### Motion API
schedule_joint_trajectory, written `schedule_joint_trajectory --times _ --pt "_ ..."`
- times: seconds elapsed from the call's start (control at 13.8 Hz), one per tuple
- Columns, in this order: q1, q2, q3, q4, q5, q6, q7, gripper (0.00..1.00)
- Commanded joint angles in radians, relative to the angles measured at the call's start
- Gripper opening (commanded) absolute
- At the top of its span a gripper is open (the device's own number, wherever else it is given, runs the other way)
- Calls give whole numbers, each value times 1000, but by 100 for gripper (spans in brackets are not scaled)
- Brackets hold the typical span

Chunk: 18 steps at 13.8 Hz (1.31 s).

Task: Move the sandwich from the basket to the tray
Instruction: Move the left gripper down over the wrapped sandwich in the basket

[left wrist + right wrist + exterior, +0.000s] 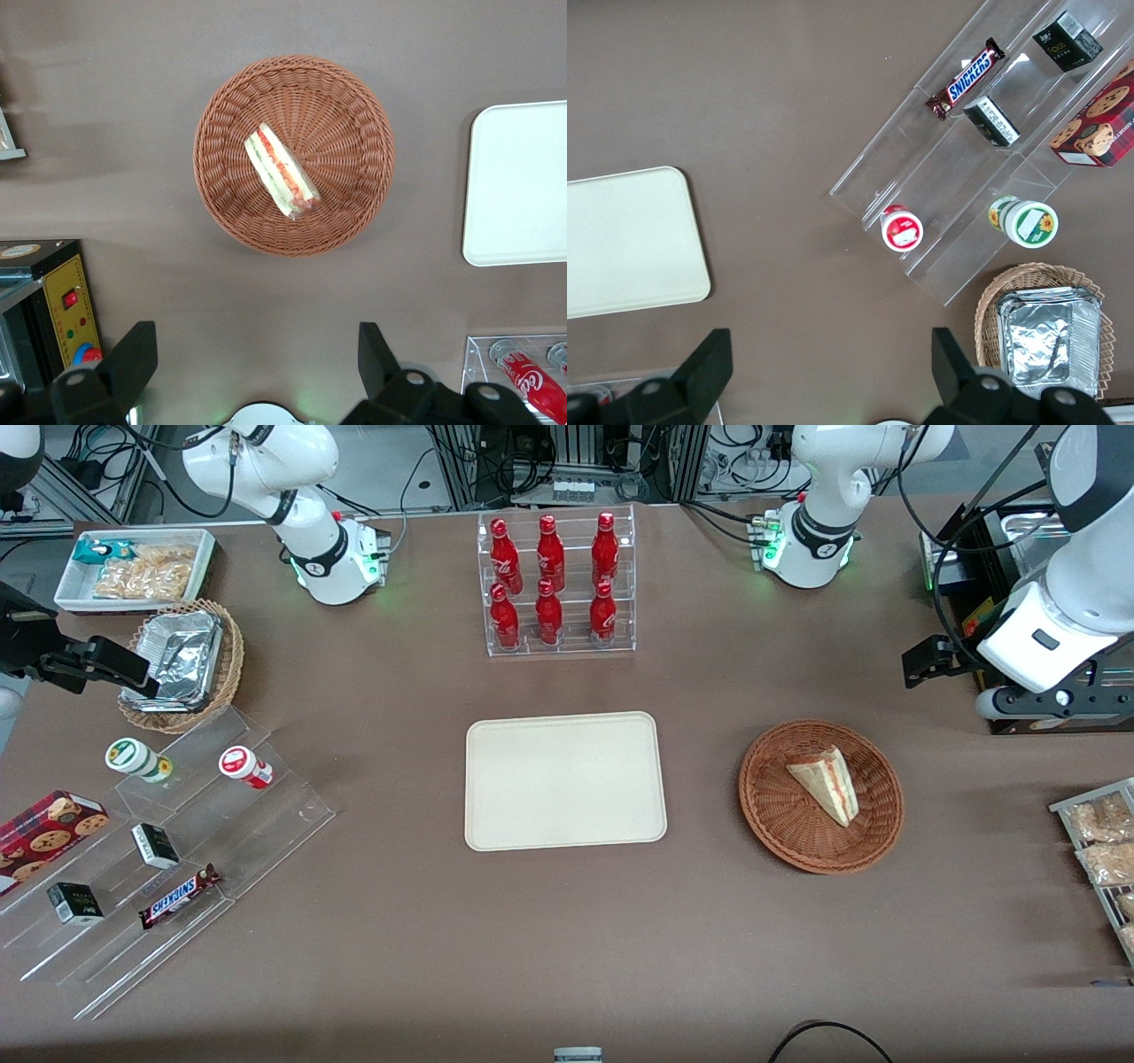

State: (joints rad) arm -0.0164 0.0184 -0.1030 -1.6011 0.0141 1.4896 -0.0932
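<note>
Nothing done yet, as far as I can judge. The sandwich lies in the reddish-brown wicker basket, a pale bread wedge resting on its side with the red and green filling edge showing; in the left wrist view the sandwich sits a little off the basket's middle, on the woven floor of the basket. It touches nothing but the basket.

The cream tray sits bare near the table's middle, beside the basket and well apart from it, with open brown table between them. Only a part of the tray shows in the wrist view.

The left arm's gripper hangs high above the table, farther from the front camera than the basket and not over it. Its two fingers are spread wide with nothing between them. In the front view the arm's wrist shows toward the working arm's end of the table, well clear of the basket.

Left to do, by my reading: the whole task. Bring the gripper over the basket, lower it, pinch the wedge, lift it, carry it to the tray, set it down, let go. The wedge lies slanted across the basket, so the fingers probably need turning to close across its thin faces.

Clutter not in play: the rack of red cola bottles farther from the front camera than the tray, and the Snickers bar on the clear stepped stand toward the parked arm's end.
</note>
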Motion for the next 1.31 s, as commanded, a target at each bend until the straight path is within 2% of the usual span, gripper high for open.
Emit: schedule_joint_trajectory --times 0.0,0.22,0.44,1.09,1.24 --pt "3 9 2 24 -11 -31 9 100" --pt "3 15 2 -11 -11 -20 4 100" --pt "4 6 2 -120 -13 59 3 100" --pt "4 -1 3 -554 -6 593 -5 100" --pt "4 6 3 -611 -5 679 -128 100"
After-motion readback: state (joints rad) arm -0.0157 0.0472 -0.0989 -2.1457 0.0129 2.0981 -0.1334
